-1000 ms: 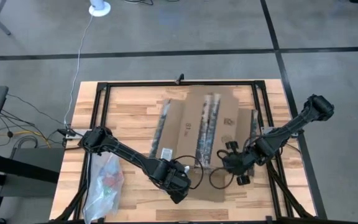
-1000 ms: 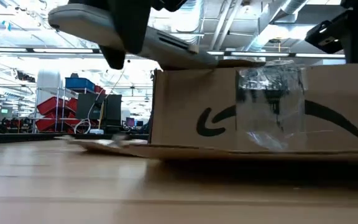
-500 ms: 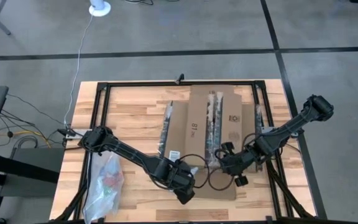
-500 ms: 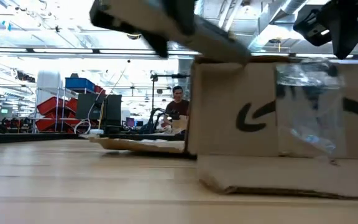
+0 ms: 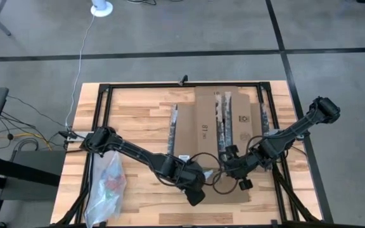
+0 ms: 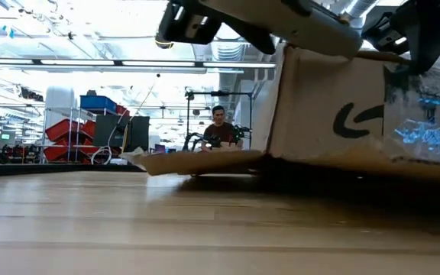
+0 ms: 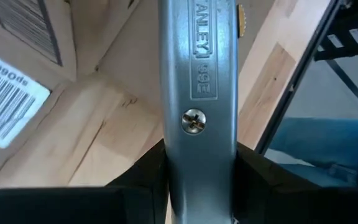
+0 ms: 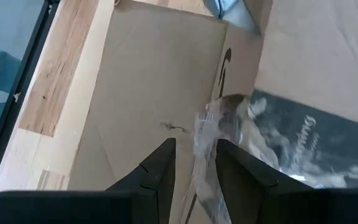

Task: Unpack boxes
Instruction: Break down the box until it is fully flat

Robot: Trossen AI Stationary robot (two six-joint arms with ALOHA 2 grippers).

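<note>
The brown cardboard box (image 5: 215, 136) stands with its flaps spread out on the table's right half. Its near wall shows a smile-arrow print (image 6: 357, 121) and a crumpled strip of clear tape (image 6: 426, 130). My left gripper (image 5: 194, 189) is at the box's near left corner, shut on a silver utility knife (image 7: 197, 93). The knife (image 6: 289, 27) reaches over the box's upper left corner; whether it touches the box, I cannot tell. My right gripper (image 5: 233, 168) is at the near wall's top edge, open there. My left gripper pinches the knife's silver handle (image 7: 196, 158) between its two fingers, which lie across it. The knife points forward past the fingers, lifted clear of the table. My right gripper comes from above, pointing down, onto the near wall's top edge where the clear tape (image 8: 211, 134) runs between its fingers (image 8: 161, 167). The picture's lower edge cuts off the place of contact.
A clear plastic bag (image 5: 106, 187) with coloured things inside lies at the table's near left corner. A black frame (image 5: 100, 95) runs round the table. A person (image 6: 218, 126) sits far off in the room behind. Bare wood lies left of the box.
The box has turned about on the table until its sides run square with the table's edges, and it has shifted toward the right edge. My left gripper has gone toward the right edge with the knife, following the box's near left corner.
</note>
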